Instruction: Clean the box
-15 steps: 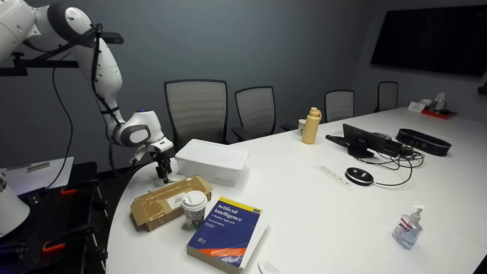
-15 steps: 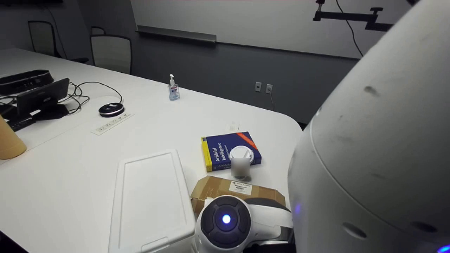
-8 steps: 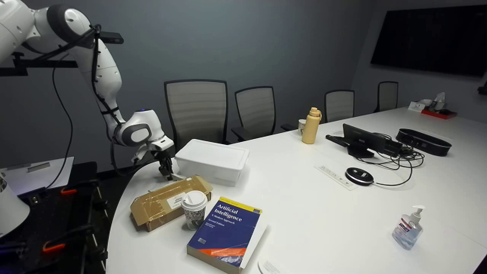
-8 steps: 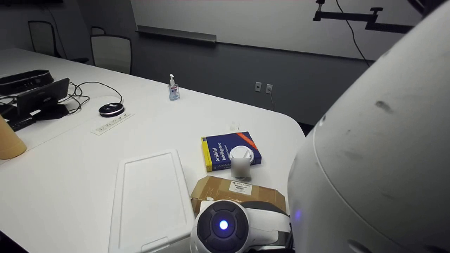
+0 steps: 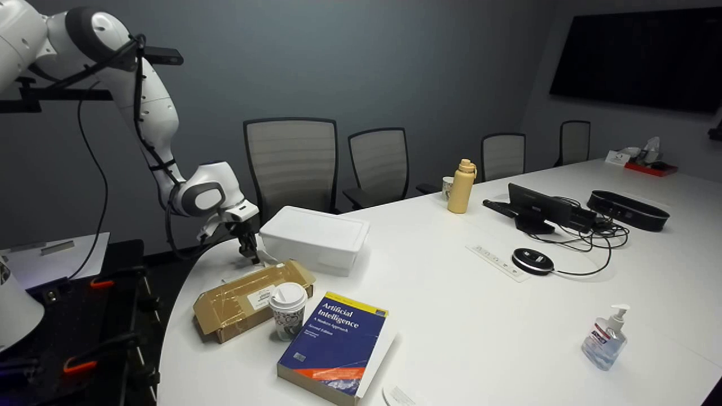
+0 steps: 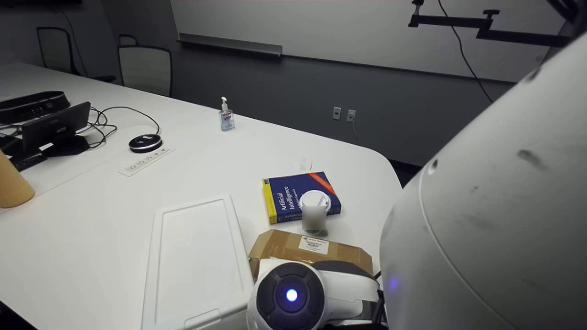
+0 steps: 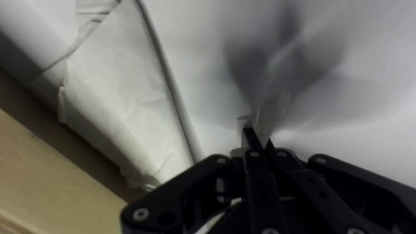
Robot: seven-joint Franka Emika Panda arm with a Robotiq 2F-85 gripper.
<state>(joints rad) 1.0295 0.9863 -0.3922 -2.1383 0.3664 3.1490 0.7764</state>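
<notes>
A white lidded plastic box [image 5: 316, 230] and an unlidded-looking brown cardboard box [image 5: 237, 301] stand close together; I cannot tell which of them the task means. In the wrist view my gripper [image 7: 264, 143] has its fingers together, with a thin fold of white sheet [image 7: 270, 113], paper or cloth, pinched between the tips. More white crumpled material [image 7: 123, 97] lies to the left, beside the cardboard. From outside, the gripper [image 5: 255, 260] is low over the table behind the cardboard box, near the white box's end. The arm's wrist [image 6: 293, 295] hides it in an exterior view.
A paper cup [image 5: 287, 316] and a thick blue book [image 5: 338, 344] are in front of the cardboard box. Farther along the white table [image 5: 428, 270] are a yellow bottle [image 5: 462, 186], a sanitizer pump bottle [image 5: 604, 341] and a black puck [image 5: 533, 261] with cables.
The gripper has shut and shifted slightly toward the white box, its tips now on the white sheet, which looks bunched up there. The boxes, cup and book have stayed put.
</notes>
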